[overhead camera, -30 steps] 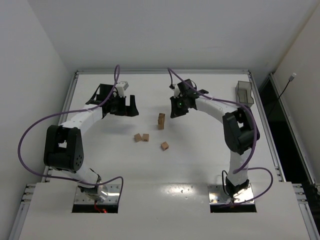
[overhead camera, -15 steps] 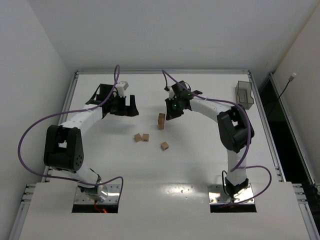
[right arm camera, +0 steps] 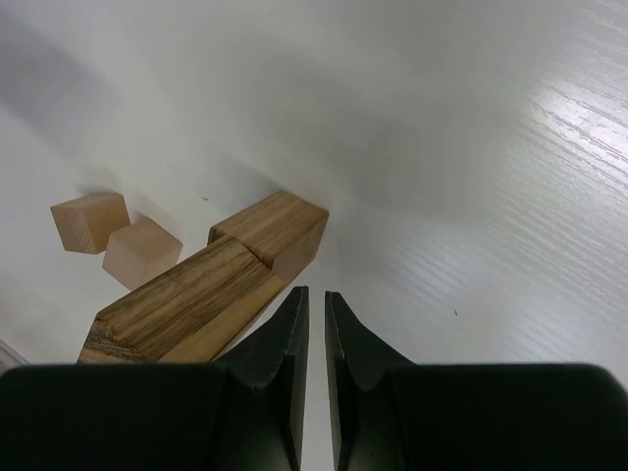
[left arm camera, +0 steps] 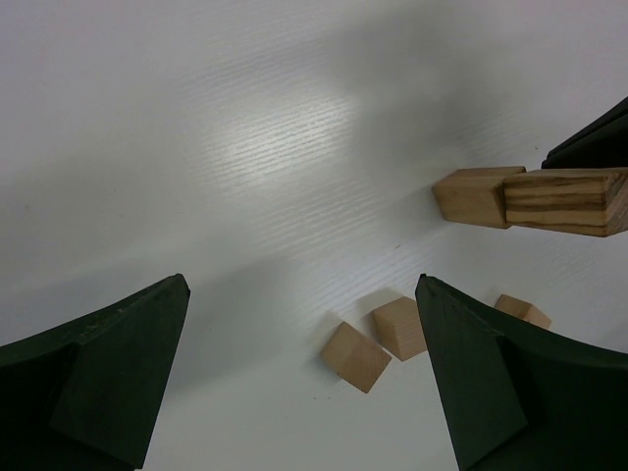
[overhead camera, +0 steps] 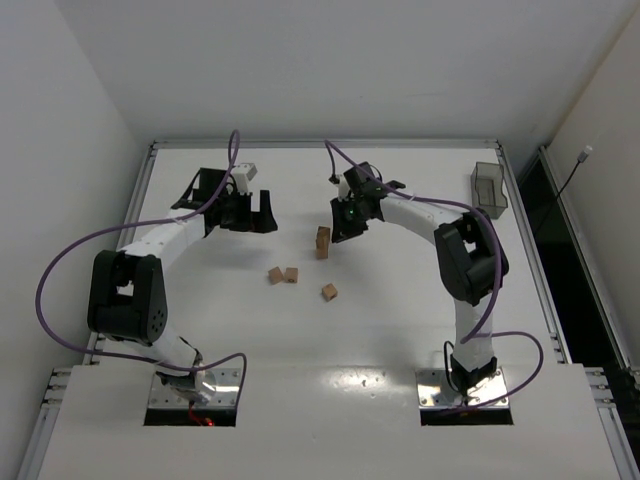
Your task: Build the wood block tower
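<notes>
The tower (overhead camera: pixel 322 240) stands mid-desk, just two pieces high: a pale cube (right arm camera: pixel 286 227) at the bottom and a longer, darker-grained brick (right arm camera: pixel 186 299) on top. The right hand (right arm camera: pixel 315 294) hovers right beside the tower's top, fingers drawn almost together with only a sliver of gap and nothing between them. The left hand (left arm camera: pixel 301 282) hangs off to the left, well apart from the tower, fingers spread wide and empty.

Here's the worry: that right hand is very close to the brick. Any sideways drift could clip it, and a tall brick on one small cube looks top-heavy, so I'd expect it to tip rather than slide. From the right wrist view the brick also doesn't seem to sit quite flush on the cube, which would leave less margin. A toppling brick could also scatter the loose blocks lying just in front.

Now the count. Three loose blocks on the desk (overhead camera: pixel 400 330): two side by side, one (overhead camera: pixel 275 274) and its neighbour (overhead camera: pixel 291 275), near the tower's left front, and a third (overhead camera: pixel 329 291) alone, a little nearer the arms. With the two in the tower, that makes five wooden pieces. One grey bin (overhead camera: pixel 487 187) sits at the far right corner, well away from everything.
</notes>
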You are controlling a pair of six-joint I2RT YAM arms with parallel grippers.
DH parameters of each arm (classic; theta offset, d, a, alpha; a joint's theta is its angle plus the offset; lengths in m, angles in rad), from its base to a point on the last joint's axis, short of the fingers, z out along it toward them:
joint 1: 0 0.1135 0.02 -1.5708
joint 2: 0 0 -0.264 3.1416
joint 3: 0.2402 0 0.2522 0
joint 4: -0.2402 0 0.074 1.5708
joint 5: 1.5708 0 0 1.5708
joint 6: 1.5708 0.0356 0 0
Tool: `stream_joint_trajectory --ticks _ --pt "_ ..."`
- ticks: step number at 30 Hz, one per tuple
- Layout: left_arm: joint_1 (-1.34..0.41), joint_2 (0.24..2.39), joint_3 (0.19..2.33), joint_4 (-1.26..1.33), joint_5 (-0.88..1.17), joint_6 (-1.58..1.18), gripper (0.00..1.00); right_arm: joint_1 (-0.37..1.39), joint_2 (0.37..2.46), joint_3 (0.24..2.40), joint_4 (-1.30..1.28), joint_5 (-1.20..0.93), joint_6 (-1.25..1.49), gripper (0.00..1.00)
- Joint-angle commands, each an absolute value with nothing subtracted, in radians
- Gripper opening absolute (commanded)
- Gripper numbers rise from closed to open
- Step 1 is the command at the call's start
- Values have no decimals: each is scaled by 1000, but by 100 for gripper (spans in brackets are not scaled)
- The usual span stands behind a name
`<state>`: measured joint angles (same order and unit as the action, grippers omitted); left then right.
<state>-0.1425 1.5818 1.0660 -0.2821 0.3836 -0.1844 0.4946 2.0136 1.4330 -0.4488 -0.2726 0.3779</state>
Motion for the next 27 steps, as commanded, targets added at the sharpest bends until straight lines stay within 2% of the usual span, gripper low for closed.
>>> stream_joint_trajectory --ticks 1,8,16,27 --pt "-149 1575 1086 -258 390 -186 99 500 2016 1451 -448 -287 382 9" --pt "-149 1575 1086 -258 390 -186 99 509 2016 1462 -457 -296 362 10" --pt "-149 1585 1086 -258 390 -176 99 518 2034 1471 -466 -307 353 17" --pt "-149 1585 1095 -258 390 -167 99 518 2034 1480 -466 -307 353 18"
